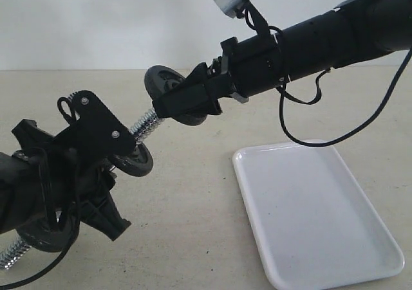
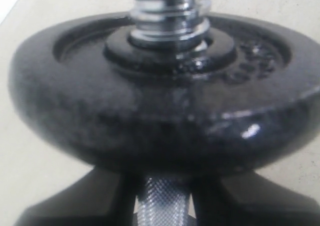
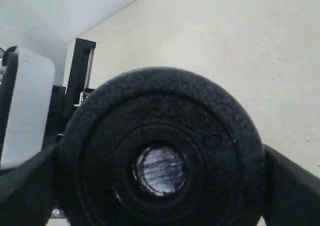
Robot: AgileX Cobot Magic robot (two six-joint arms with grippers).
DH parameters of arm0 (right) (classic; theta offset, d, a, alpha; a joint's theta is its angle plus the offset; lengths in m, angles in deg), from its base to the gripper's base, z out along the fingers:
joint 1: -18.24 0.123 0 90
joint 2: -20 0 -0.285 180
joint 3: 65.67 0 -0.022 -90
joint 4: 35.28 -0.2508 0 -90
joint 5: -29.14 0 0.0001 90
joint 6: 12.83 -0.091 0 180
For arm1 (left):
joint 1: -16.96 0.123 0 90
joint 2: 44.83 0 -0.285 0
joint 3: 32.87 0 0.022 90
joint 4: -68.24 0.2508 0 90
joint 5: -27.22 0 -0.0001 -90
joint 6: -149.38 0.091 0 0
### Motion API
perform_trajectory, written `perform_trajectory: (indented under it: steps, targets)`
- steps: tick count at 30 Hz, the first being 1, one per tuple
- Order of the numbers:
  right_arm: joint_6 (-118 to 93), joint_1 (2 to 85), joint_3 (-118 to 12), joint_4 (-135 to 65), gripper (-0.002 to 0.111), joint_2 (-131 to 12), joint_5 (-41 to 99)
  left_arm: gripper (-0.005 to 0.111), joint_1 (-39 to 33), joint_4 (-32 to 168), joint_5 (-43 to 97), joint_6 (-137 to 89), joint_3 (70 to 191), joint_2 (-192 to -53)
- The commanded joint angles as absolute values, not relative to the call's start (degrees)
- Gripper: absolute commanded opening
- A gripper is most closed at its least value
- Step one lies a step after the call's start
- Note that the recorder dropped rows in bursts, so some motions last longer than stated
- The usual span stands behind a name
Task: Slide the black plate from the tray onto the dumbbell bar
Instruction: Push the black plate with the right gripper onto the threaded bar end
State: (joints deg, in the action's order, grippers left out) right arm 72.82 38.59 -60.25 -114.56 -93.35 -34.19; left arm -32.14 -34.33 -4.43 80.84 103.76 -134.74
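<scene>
Right end effector (image 1: 183, 98) clamps the black plate (image 1: 164, 81) by its rim, likely heavy, rigid iron, at the dumbbell bar (image 1: 147, 123), which the left end effector (image 1: 103, 174) grips.

Underneath it all runs a pale beige surface (image 1: 187, 238), matte and faintly speckled, spreading right across the exterior view. Behind the surface a plain white wall (image 1: 96, 20) rises from its far edge, and the two meet in one straight, level line. Both wrist views catch the same beige surface, softly blurred, and the right one shows the wall again beyond the surface's edge.
</scene>
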Motion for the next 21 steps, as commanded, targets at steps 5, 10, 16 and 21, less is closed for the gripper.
perform_trajectory:
  steps: [5, 10, 16, 21]
  targets:
    - [72.9, 38.8, -60.4, -118.4, 0.0, -92.5, -40.8, 0.004, -32.2, -29.4, -8.3, 78.6, 108.4, -132.4]
    - [72.5, 38.8, -60.4, -118.5, 0.0, -92.5, -40.8, 0.004, -32.2, -29.4, -8.3, 78.6, 109.5, -132.4]
    - [72.5, 38.8, -60.4, -118.4, 0.0, -92.5, -40.8, 0.004, -32.2, -29.4, -8.3, 78.6, 110.6, -132.4]
    - [72.4, 38.8, -60.4, -118.3, 0.0, -92.5, -40.8, 0.004, -32.2, -29.0, -8.3, 78.6, 110.6, -132.4]
